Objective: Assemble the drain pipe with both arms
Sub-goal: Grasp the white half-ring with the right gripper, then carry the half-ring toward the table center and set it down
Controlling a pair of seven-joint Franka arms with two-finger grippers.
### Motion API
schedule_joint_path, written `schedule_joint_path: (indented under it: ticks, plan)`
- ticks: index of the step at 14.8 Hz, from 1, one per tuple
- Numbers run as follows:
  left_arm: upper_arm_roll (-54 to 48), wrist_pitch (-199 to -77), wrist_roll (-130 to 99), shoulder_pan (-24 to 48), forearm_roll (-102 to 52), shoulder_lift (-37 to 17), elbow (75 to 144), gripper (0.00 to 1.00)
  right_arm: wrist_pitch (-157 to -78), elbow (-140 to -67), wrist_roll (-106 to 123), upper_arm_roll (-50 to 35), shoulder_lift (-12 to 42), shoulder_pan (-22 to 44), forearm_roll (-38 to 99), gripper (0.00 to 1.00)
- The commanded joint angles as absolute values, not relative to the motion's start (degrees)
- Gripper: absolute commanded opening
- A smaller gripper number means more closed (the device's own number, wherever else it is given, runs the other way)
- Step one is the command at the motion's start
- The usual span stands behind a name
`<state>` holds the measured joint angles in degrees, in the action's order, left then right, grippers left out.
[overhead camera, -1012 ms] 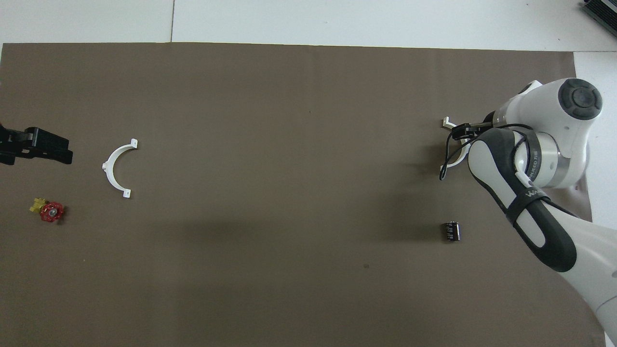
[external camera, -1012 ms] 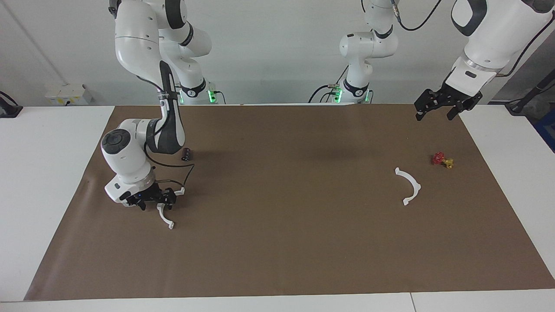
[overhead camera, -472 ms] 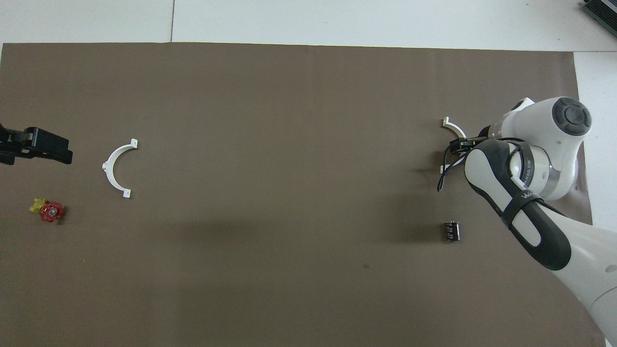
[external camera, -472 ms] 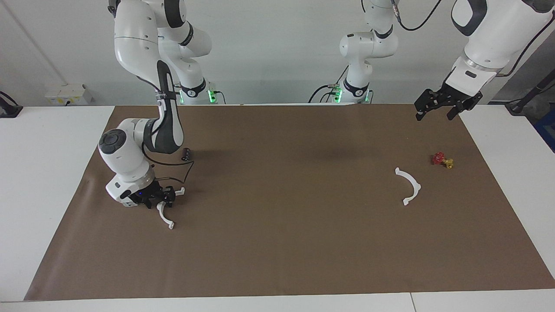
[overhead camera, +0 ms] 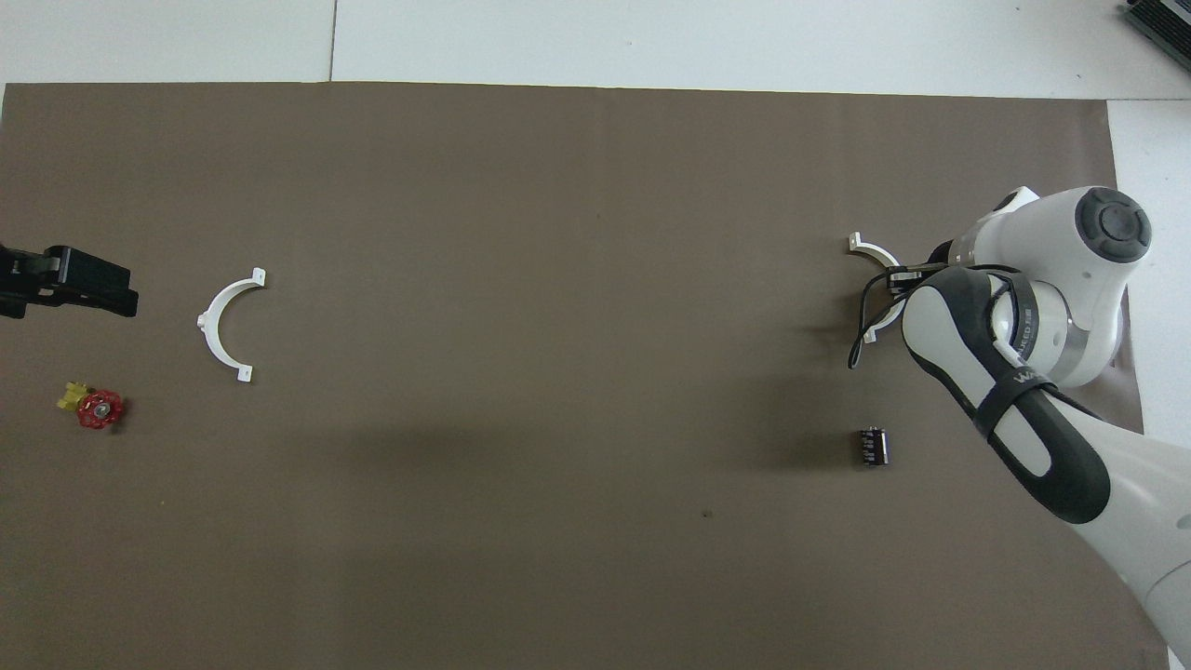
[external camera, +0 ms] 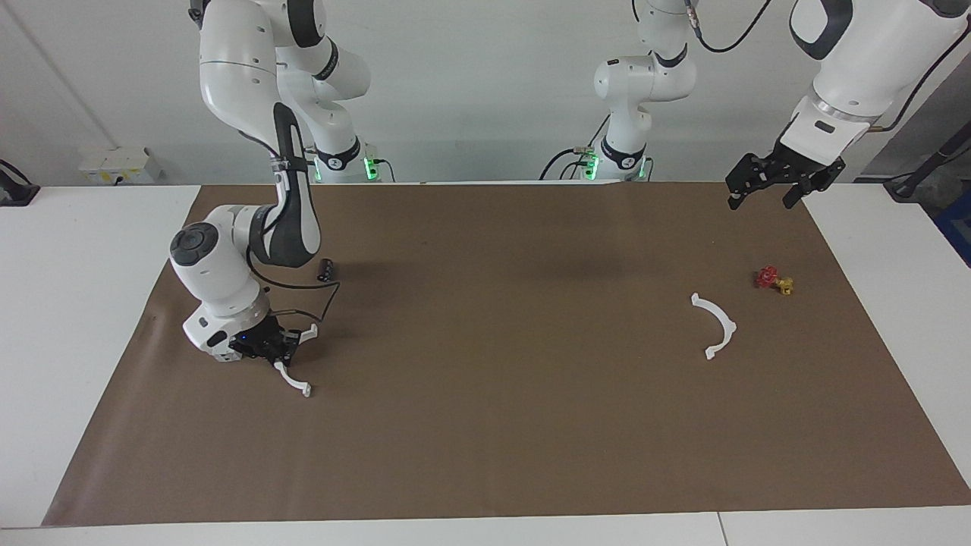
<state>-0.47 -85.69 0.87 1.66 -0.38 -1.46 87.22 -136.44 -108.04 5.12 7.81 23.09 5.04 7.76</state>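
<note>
At the right arm's end of the brown mat [external camera: 485,425], the right gripper [external camera: 274,350] is down at the table with its fingers closed on the middle of one white half-ring arc [external camera: 294,381], and a small dark part [external camera: 326,269] lies nearer the robots. Toward the left arm's end, the other half-ring arc [external camera: 715,324] lies flat on the mat beside a small red-and-yellow valve [external camera: 774,280]. The left gripper [external camera: 762,199] waits in the air over that end's edge, fingers spread wide and holding nothing.

Two white half-ring arcs [external camera: 716,324] [external camera: 294,379], one red-and-yellow valve [external camera: 774,281], one small dark part [external camera: 326,268]
</note>
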Motion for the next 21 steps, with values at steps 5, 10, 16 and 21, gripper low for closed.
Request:
schedule_joint_path:
  ticks: [5, 10, 16, 21]
  plan:
    - [-0.8, -86.0, 0.9, 1.1, -0.7, -0.6, 87.5, 1.0, -120.9, -96.4, -19.0, 7.5, 21.4, 16.1, 2.7, 0.0]
    - [-0.7, -86.1, 1.1, 1.0, -0.7, -0.2, 88.3, 1.0, -121.5, -94.8, -32.3, 7.4, 24.9, 27.0, 3.6, 0.0]
    - [-0.7, -86.7, 1.1, 0.5, -0.6, -0.1, 88.4, 1.0, -123.7, -89.4, -37.1, 3.7, 32.1, 33.3, 2.7, 0.0]
    - [-0.7, -86.9, 1.1, 0.5, -0.6, -0.1, 88.7, 1.0, -125.5, -90.5, -37.0, 3.8, 32.7, 37.6, -0.6, 0.0]
